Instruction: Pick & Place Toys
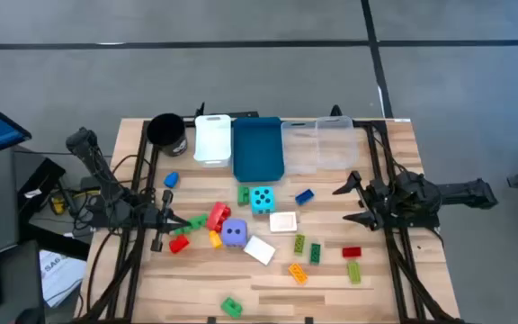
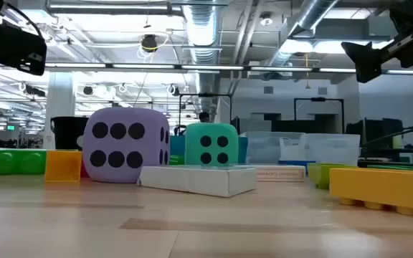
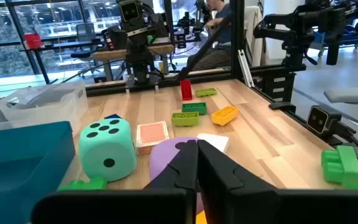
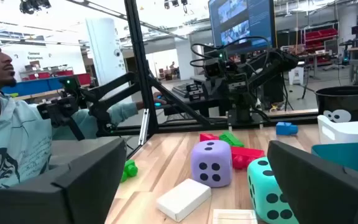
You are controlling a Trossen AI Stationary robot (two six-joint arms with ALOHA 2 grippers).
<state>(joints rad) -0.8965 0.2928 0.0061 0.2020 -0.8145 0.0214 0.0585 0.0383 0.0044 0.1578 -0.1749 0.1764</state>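
Observation:
The toys lie spread over the middle of the table. They include a cyan die [image 1: 261,199], a purple die [image 1: 234,233], two white cards [image 1: 283,221] [image 1: 259,249], and several red, green, yellow, blue and orange bricks. My left gripper [image 1: 180,221] is shut and empty. It is well above the table's left side, pointing right, just left of a red brick [image 1: 218,216] and the purple die [image 3: 166,155]. My right gripper [image 1: 349,202] is open and empty at the right side, pointing left toward the dice [image 4: 211,163].
A black cup [image 1: 166,130], a white bin [image 1: 212,138], a blue bin [image 1: 258,147] and a clear bin [image 1: 317,144] stand in a row along the far edge. A person sits beyond the table's front edge. Bare wood shows near the front edge.

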